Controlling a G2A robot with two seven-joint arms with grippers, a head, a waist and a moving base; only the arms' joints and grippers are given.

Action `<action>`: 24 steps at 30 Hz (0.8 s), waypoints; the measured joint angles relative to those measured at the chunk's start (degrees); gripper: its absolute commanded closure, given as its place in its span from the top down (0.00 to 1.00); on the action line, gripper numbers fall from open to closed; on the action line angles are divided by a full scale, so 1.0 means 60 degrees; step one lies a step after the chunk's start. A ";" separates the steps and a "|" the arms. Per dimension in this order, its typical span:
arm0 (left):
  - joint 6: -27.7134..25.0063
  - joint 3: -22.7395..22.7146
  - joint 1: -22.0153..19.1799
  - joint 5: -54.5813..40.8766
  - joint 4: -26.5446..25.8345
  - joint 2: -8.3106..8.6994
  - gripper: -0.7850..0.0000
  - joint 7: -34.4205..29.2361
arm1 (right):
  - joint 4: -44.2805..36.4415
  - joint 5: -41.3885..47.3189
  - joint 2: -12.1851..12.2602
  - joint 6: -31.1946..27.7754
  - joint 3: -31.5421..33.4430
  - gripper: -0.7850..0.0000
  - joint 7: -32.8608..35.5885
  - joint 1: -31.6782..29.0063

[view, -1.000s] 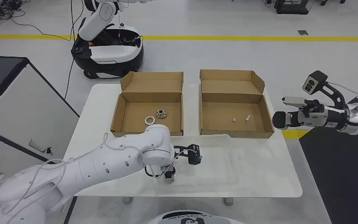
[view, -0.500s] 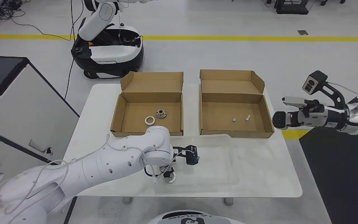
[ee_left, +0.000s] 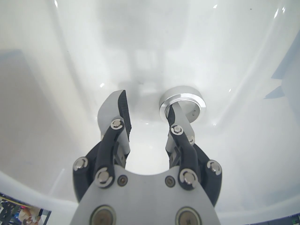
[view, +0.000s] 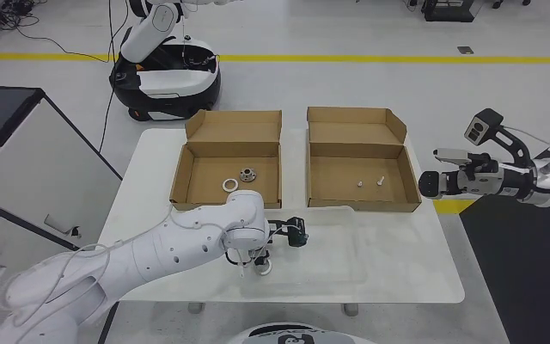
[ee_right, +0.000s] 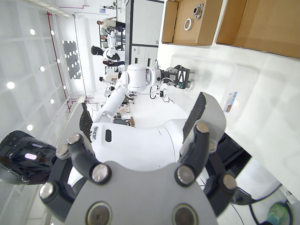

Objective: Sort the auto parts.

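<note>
The left gripper, fingers parted and holding nothing, has one fingertip inside the metal ring and the other just outside it, so this likely stiff, slippery, fairly light part is best pinched across its wall.

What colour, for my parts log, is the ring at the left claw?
Silver ring; left wrist view.

glossy white arm, screw-studded black-and-silver claw
</note>
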 measured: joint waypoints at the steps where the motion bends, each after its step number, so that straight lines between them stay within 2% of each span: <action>1: -0.0018 -0.0003 0.0001 0.0000 0.0031 -0.0018 0.44 0.0021 | 0.0000 0.0000 0.0000 0.0000 0.0000 1.00 0.0000 0.0000; 13: 0.0041 0.0070 -0.0055 -0.0394 0.0021 -0.0108 0.36 -0.0299 | 0.0000 0.0000 0.0000 0.0000 0.0000 1.00 0.0000 0.0000; 24: 0.0121 0.0060 -0.0187 -0.0591 -0.0133 -0.0101 0.35 -0.0378 | 0.0000 0.0000 0.0000 0.0000 0.0000 1.00 0.0000 0.0000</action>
